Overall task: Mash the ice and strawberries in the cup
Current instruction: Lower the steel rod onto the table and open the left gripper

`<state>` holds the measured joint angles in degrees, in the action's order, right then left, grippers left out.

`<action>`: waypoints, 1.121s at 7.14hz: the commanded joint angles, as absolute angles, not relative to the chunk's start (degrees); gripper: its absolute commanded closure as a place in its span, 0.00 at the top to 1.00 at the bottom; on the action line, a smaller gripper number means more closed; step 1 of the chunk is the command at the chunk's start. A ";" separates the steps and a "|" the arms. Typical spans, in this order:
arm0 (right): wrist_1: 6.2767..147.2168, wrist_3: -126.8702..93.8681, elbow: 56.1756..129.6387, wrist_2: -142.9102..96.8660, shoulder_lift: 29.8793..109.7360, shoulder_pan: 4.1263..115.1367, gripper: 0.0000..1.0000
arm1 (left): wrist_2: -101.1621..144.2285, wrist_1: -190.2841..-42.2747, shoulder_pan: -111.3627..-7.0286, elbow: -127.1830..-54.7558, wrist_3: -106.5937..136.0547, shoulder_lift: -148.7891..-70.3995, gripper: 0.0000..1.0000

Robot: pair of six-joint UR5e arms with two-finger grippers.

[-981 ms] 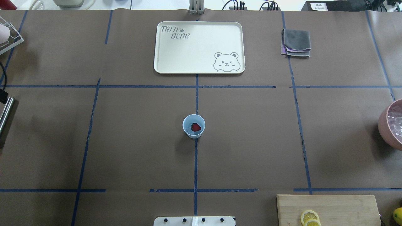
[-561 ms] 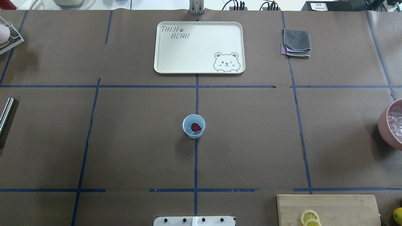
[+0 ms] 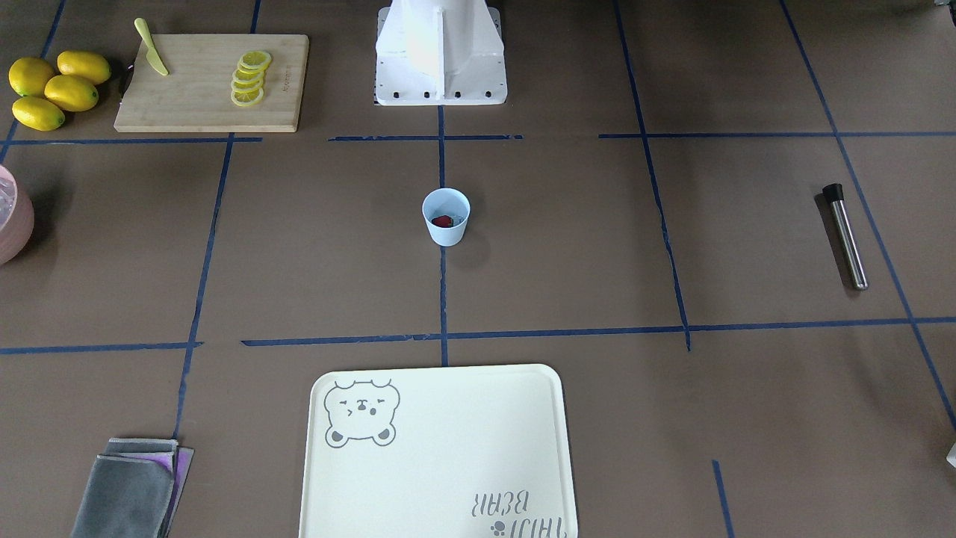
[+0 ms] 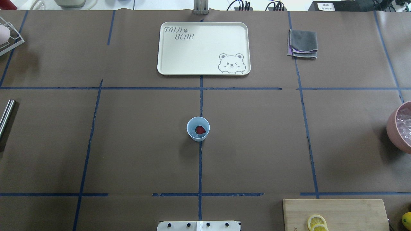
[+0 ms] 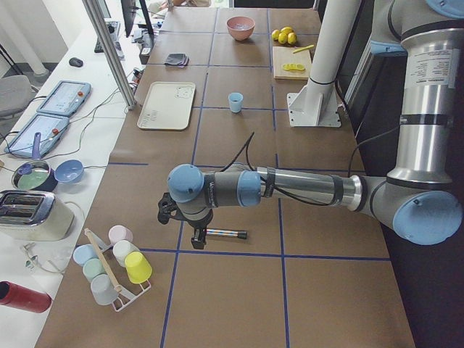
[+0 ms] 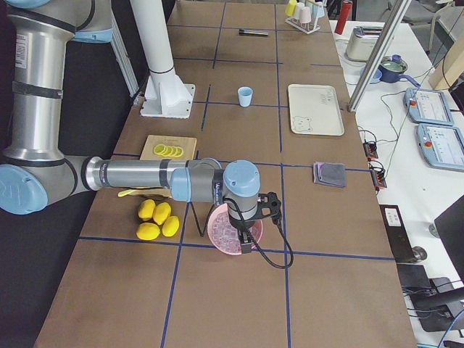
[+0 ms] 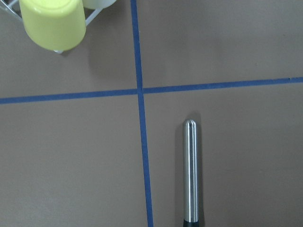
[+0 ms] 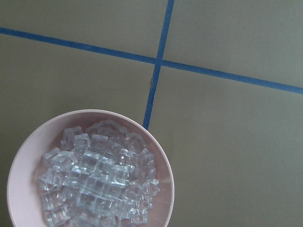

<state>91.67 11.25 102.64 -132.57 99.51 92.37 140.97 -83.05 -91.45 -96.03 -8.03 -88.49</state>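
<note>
Overhead exterior view cut the steel muddler [image 4: 7, 113] at its left edge, so only one end of it lay in sight. In the exterior left view the left gripper [image 5: 196, 238] hung high above this muddler. Its fingers were dark and small there, and I cannot tell if they were spread or closed. The left wrist view showed no fingers at all, and the muddler's black end was cut by the bottom edge.

In the middle of the table the light blue cup [image 4: 198, 129] stood upright on a blue tape line. The strawberry [image 4: 200, 129] lay inside it, and the ice [image 4: 193, 132] beside it was faint and hard to make out.

At the right edge the pink bowl [image 4: 399, 126] was only half visible. The right gripper [image 6: 245, 243] hung over it and over its ice cubes [image 8: 97, 177]. Its jaw state also cannot be told.
</note>
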 commanded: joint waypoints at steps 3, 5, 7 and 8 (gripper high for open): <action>91.67 11.25 102.92 -132.45 99.58 92.37 0.99 | 140.10 -88.68 -92.99 -96.41 -7.65 -85.70 1.00; 91.67 10.72 103.01 -132.54 99.67 92.46 0.99 | 138.17 -88.77 -92.90 -96.93 -8.08 -84.11 1.00; 91.67 10.72 103.01 -132.54 99.58 92.37 0.99 | 138.08 -88.86 -92.72 -97.03 -8.09 -83.94 1.00; 91.67 10.64 103.01 -132.54 99.58 92.37 0.99 | 138.08 -88.86 -92.72 -97.03 -8.09 -83.94 1.00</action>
<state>91.67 10.71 103.00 -132.54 99.59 92.41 138.14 -88.84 -92.75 -96.98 -8.07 -83.99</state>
